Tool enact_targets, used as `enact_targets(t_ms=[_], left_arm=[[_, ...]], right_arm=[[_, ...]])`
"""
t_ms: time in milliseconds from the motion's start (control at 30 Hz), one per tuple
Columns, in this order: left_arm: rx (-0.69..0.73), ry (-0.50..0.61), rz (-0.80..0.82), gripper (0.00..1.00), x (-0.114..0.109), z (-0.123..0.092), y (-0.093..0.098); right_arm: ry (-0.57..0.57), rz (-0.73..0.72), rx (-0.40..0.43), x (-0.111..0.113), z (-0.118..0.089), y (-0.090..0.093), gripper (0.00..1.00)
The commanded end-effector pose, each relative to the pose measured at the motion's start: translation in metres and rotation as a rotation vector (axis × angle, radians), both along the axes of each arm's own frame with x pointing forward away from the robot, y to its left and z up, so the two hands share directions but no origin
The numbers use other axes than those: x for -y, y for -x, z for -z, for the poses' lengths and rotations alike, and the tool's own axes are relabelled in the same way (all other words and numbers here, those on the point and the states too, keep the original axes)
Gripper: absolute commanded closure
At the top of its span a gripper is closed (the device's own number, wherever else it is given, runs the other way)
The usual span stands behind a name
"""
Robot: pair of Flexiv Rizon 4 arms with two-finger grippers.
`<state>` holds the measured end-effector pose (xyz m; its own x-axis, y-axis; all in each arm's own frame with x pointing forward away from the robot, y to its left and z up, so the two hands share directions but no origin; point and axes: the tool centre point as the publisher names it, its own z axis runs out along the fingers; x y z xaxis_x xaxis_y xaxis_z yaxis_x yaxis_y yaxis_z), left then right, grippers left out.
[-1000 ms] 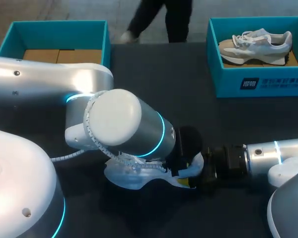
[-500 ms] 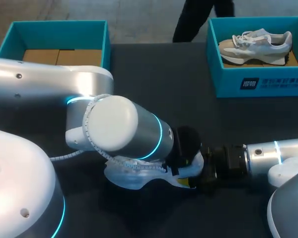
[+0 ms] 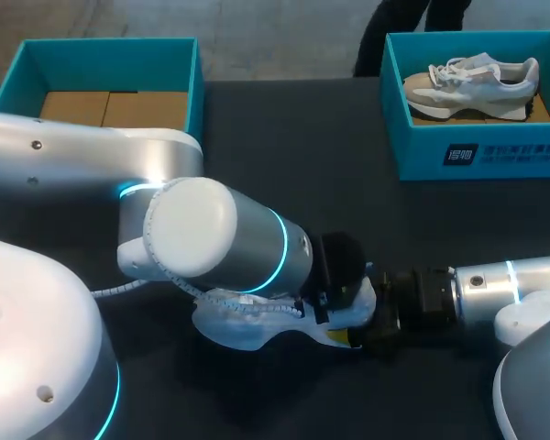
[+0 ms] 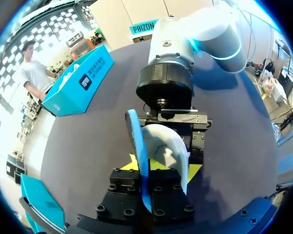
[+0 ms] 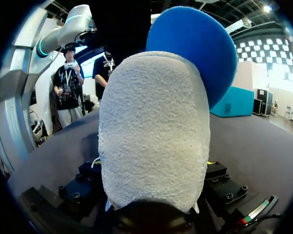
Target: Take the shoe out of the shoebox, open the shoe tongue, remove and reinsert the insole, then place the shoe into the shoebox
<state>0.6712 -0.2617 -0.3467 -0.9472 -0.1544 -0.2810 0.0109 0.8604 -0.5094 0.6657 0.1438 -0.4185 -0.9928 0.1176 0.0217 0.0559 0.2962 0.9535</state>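
Near the front of the dark tabletop [image 3: 330, 137], a white shoe [image 3: 243, 325] stands on its sole, out of any box, its toe toward my left and its heel toward my right. My left arm crosses over it and hides most of its upper.

Both grippers meet at the heel end. The left gripper [image 4: 162, 166] points mostly down at the shoe, while the right gripper [image 3: 353, 332] comes in low from the opposite side.

In the left wrist view the insole [image 4: 139, 156] stands on edge between the black fingers, with a blue rim and a white, cupped face. The fingers stand partway apart, one tip against the blue edge and the other against the white side, so the left gripper has hold of it.

In the right wrist view a white nubbly surface fills the space just ahead of that gripper, with a rounded blue end rising behind it. The right gripper holds the shoe by the heel.

An open teal shoebox [image 3: 110, 41] sits at the far left corner with brown cardboard [image 3: 110, 105] on its floor. A second teal box [image 3: 477, 151] at the far right holds another pale sneaker [image 3: 472, 78].
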Motion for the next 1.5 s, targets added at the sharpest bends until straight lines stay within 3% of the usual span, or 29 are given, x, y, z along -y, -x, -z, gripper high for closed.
enact_targets(t_ms=[33,767,1233,1500], left_arm=[[-0.005,0.017,0.008,1.0,-0.007,-0.004,0.003],[-0.124,0.043,0.043,1.0,0.021,-0.065,0.003],[-0.385,0.016,0.137,1.0,0.03,-0.122,-0.007],[-0.423,0.122,0.171,1.0,0.033,-0.155,-0.008]], right_arm=[[0.002,0.002,0.001,-0.001,0.0,0.001,1.0],[0.002,0.002,0.001,-0.001,0.0,0.001,1.0],[0.002,0.002,0.001,-0.001,0.0,0.001,1.0],[0.002,0.002,0.001,-0.001,0.0,0.001,1.0]])
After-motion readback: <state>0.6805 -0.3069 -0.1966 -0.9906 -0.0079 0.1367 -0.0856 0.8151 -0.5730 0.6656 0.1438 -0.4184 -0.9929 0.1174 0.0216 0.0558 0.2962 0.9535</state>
